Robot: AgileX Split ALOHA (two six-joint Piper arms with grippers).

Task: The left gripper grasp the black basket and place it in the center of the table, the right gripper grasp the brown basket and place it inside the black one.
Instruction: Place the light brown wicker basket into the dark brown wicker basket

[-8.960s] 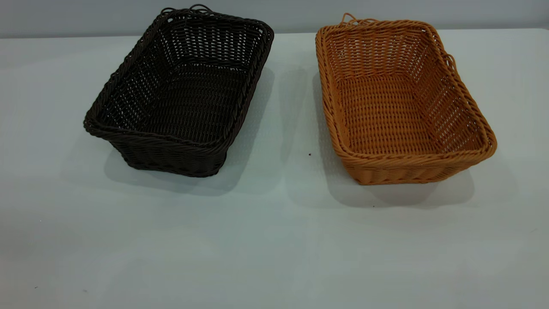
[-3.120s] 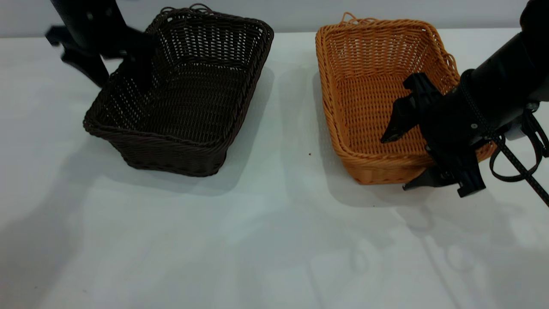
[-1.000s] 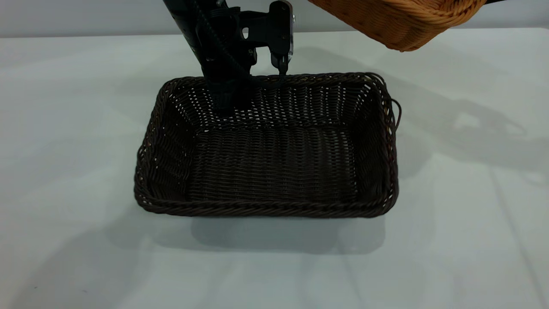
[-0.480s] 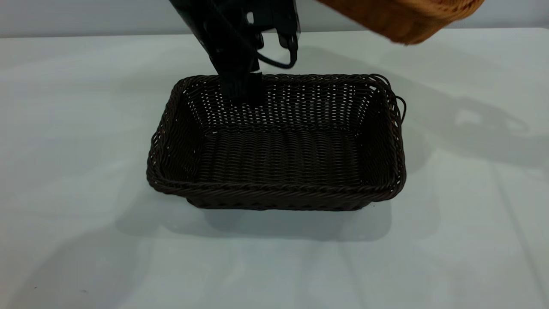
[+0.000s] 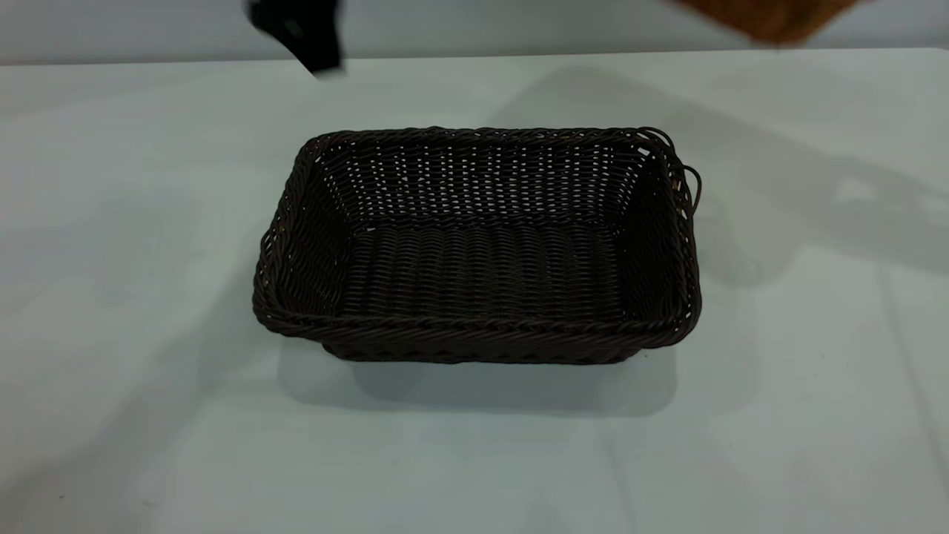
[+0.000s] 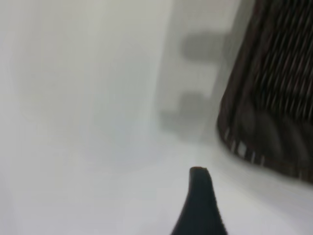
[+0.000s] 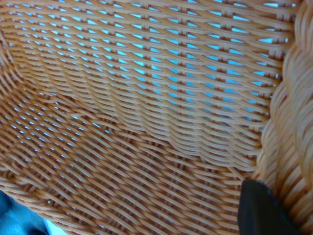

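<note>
The black basket (image 5: 474, 245) stands flat at the middle of the table (image 5: 148, 415), long side toward the camera, with nothing in it. My left gripper (image 5: 296, 33) is a blurred dark shape raised at the top edge, left of centre, well clear of the basket. In the left wrist view one finger (image 6: 199, 196) shows over bare table, with the black basket's corner (image 6: 274, 98) beside it; it holds nothing. The brown basket (image 5: 771, 15) hangs in the air at the top right edge, mostly out of view. It fills the right wrist view (image 7: 137, 112), where one finger (image 7: 261, 210) lies inside against its braided rim.
The table runs pale and bare on all sides of the black basket. A grey wall (image 5: 519, 26) stands behind its far edge. Shadows of the arms and of the raised basket fall on the right half of the table.
My left gripper has let go of the black basket's far rim and pulled up and to the left. The brown basket has moved higher and to the right. The black basket rests still.
</note>
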